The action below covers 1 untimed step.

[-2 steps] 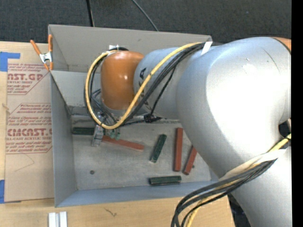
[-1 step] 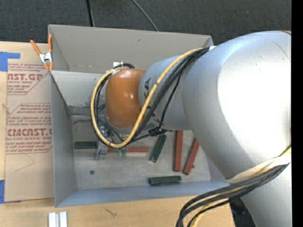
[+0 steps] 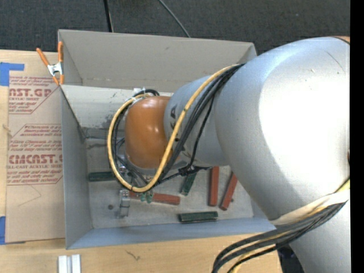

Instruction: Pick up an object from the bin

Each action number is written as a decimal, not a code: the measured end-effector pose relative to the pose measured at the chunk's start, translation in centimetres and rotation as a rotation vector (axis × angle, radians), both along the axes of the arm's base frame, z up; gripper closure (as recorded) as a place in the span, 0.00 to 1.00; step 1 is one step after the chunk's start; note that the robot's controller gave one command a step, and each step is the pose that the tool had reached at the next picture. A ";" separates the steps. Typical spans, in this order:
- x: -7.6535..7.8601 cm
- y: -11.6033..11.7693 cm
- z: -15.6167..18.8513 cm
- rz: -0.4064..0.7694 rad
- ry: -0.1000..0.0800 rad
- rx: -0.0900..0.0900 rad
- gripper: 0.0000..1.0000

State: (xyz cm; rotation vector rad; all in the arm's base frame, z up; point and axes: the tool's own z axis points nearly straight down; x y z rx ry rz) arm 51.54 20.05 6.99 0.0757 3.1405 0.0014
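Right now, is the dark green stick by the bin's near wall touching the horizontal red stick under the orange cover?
Apart. The camera view shows a strip of bare bin floor between the dark green stick and the red stick.

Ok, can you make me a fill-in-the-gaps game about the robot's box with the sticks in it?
The bin is coloured ____. Side by side at its right end lie ____ red sticks. The stick nearest the front wall is dark ____. The claw is down at the bin's ____ end.
Missing words: grey, two, green, left.
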 end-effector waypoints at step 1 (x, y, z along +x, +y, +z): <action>3.7 0.7 0.1 0.016 0.000 -0.001 1.00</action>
